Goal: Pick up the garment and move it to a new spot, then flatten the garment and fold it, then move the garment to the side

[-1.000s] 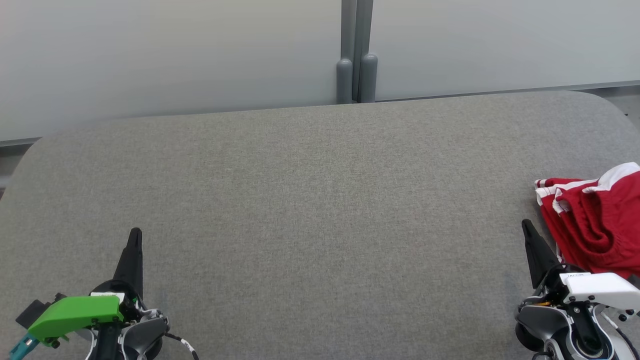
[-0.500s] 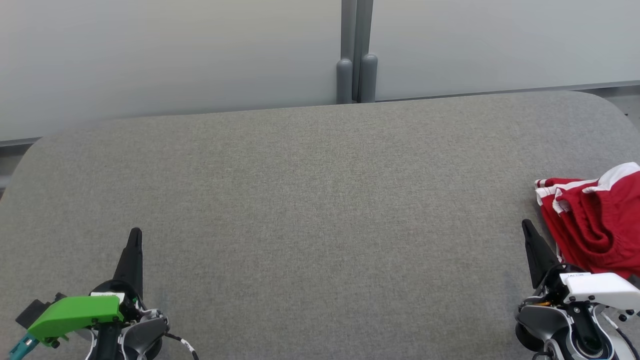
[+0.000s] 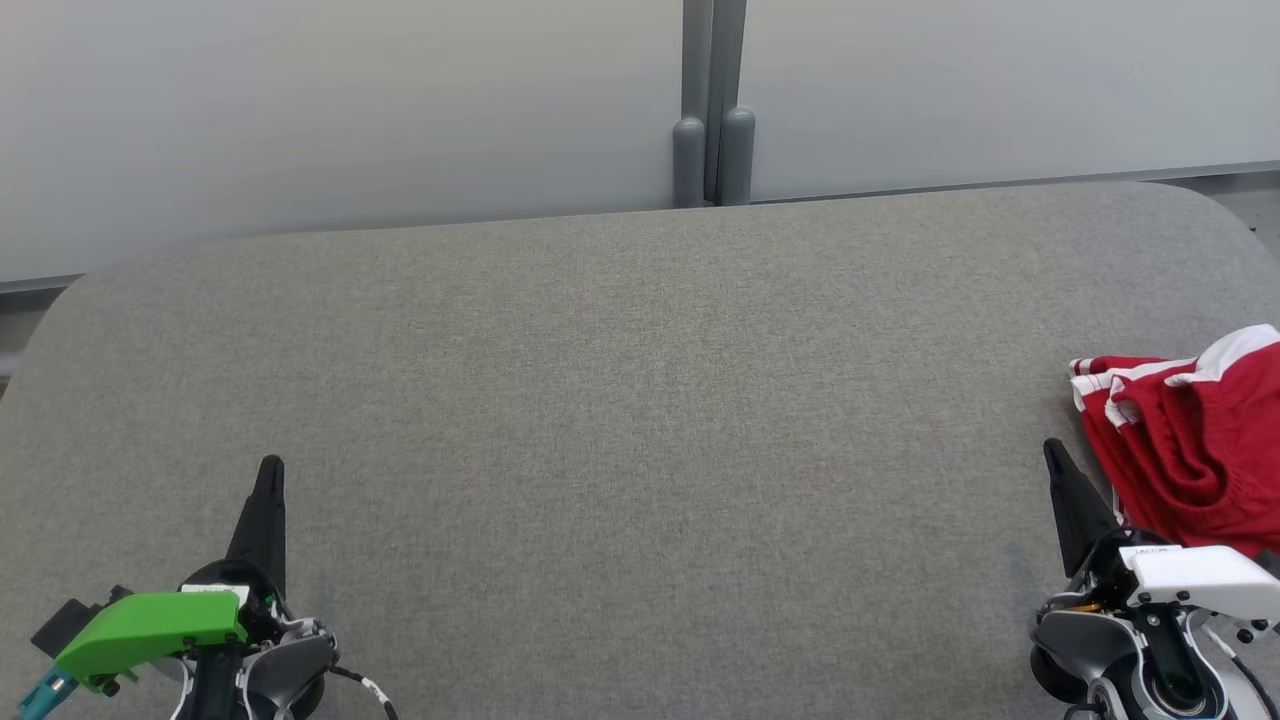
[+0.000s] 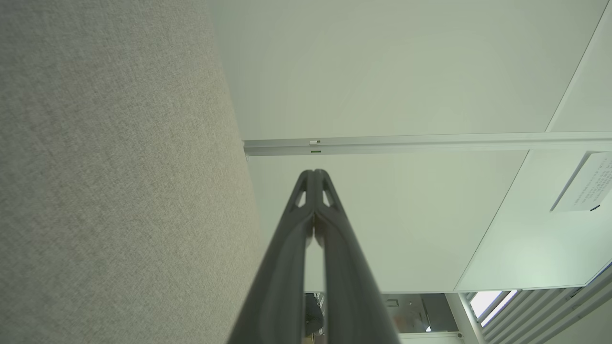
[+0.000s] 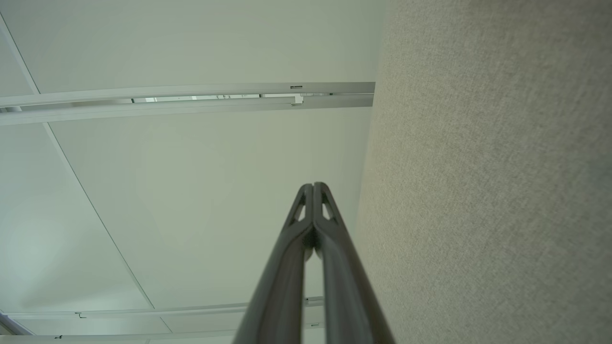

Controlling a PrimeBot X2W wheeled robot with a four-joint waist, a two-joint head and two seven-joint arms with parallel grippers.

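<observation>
Left gripper and right gripper sit clenched, empty; the folded garment looks limp, light, best pinched at its white-striped edge.

Nothing has visibly changed over the last second. The left gripper, the right gripper and the folded red-and-white garment sit exactly where they were. Any shift, if there was one, is too slight to make out in the head view.
</observation>
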